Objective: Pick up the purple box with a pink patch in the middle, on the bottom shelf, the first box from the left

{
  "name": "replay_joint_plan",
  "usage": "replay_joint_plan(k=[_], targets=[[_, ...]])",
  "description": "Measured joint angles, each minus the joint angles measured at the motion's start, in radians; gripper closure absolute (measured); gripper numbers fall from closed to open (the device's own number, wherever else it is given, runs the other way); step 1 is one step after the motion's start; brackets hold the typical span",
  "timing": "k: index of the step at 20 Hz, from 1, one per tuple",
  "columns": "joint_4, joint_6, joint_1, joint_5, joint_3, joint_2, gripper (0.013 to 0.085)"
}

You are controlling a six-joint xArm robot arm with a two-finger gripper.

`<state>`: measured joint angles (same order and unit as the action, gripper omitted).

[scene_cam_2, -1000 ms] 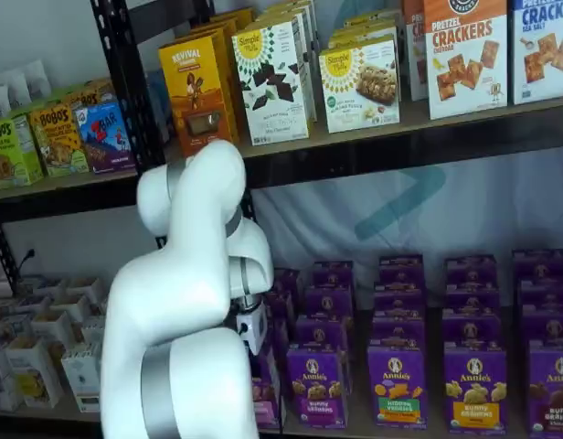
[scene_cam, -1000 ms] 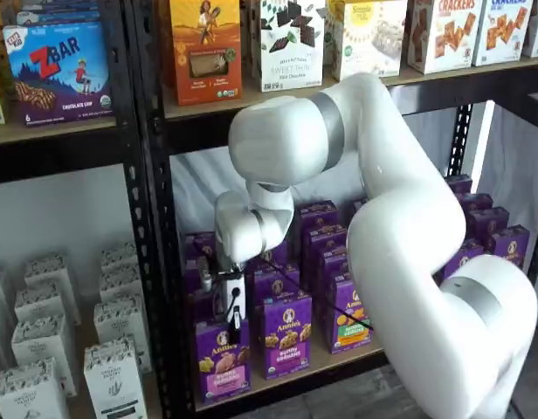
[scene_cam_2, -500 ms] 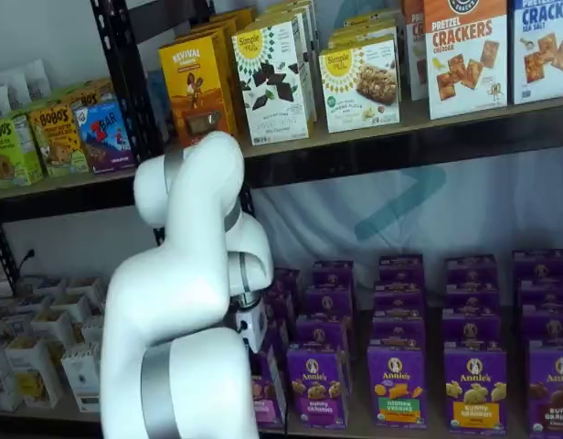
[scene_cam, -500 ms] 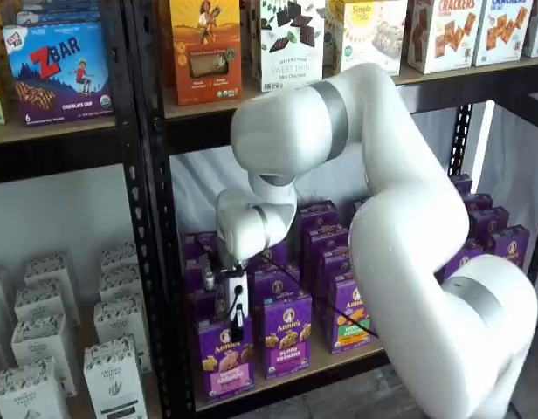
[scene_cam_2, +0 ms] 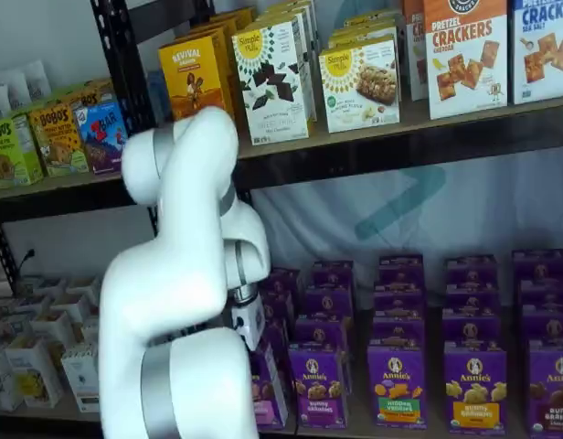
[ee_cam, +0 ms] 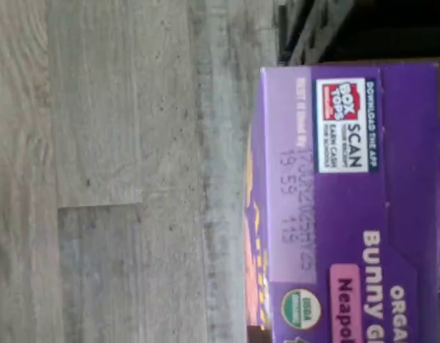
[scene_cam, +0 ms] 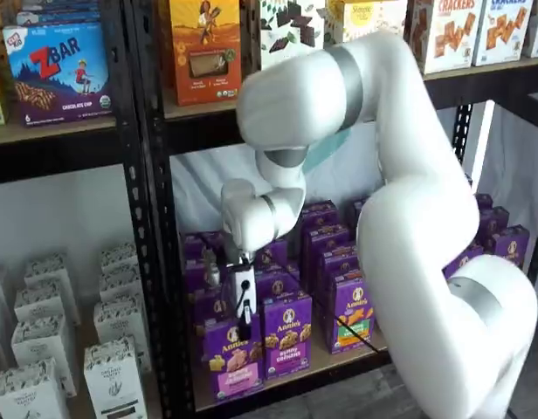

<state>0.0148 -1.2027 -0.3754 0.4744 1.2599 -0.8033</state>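
Note:
The purple box [scene_cam: 234, 367], an upright Annie's carton with a pink band, stands at the left end of the bottom shelf [scene_cam: 321, 362], tilted a little. My gripper [scene_cam: 243, 325] reaches down from above, and its black finger lies against the top of the box. The box has shifted with it, so the fingers are shut on it. The wrist view shows the box's purple top flap [ee_cam: 348, 214] close up, with a Box Tops mark. In a shelf view the box [scene_cam_2: 266, 389] is mostly hidden behind my white arm.
A purple carton with a purple band [scene_cam: 286, 336] stands right beside it, then one with an orange-green patch [scene_cam: 352, 319]. A black upright [scene_cam: 160, 262] rises just left of the box. White cartons [scene_cam: 112, 375] fill the left bay. Grey floor [ee_cam: 120, 179] shows below.
My arm's elbow has risen and the gripper has shifted slightly right. The purple box has moved right with it and now leans out from its row.

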Motion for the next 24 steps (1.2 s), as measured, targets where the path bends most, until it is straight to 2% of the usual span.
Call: replay_joint_plan(k=[3,7,10,13,20,24], targets=[[0.001,0.001,-0.002,-0.019,-0.076,0.067,0.0650],[-0.022,0.018,0.001,-0.033,-0.165,0.157,0.0650],[-0.001,-0.008,0.009,-0.026,-0.244,0.253,0.0650],[0.015,-0.031,0.020,-0.004,-0.293,0.331,0.0650],[-0.020,-0.032,0.052,0.094,-0.370,0.502,0.0650],[-0.006,-0.055,0.064,0.146,-0.403,0.579,0.0650]])
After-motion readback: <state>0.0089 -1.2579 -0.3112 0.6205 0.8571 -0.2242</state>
